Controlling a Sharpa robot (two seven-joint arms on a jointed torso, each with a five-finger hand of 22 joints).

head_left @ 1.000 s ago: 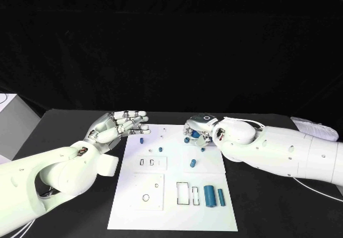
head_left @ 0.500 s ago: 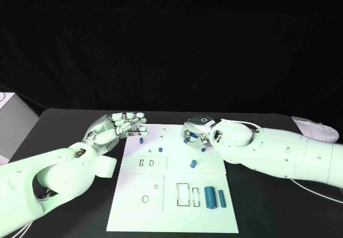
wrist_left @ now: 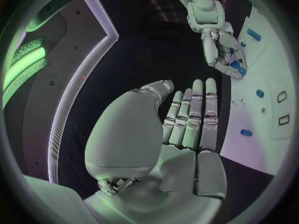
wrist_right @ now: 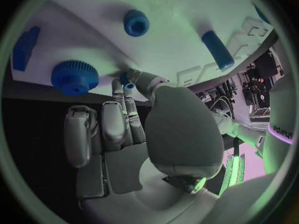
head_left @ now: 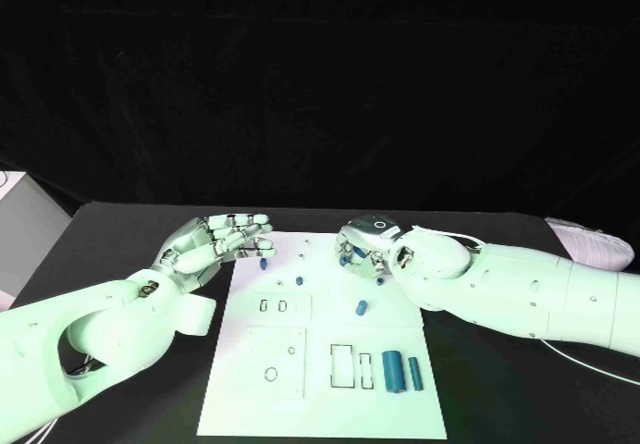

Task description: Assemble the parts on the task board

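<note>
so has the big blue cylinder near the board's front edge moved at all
No. The big blue cylinder lies beside the thin blue rod, right of the rectangular slots in the white task board, as before.

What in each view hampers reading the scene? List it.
Head view: black backdrop, green light tinting the task board. Left wrist view: fisheye bends the board edge; left hand looms large. Right wrist view: right hand hides much; blue gear looks enlarged.

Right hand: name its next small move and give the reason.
Probably close the right hand on the small blue part at its fingertips and lift it. The fingers already touch that part at the far end of the task board, while the left hand hovers open.
</note>
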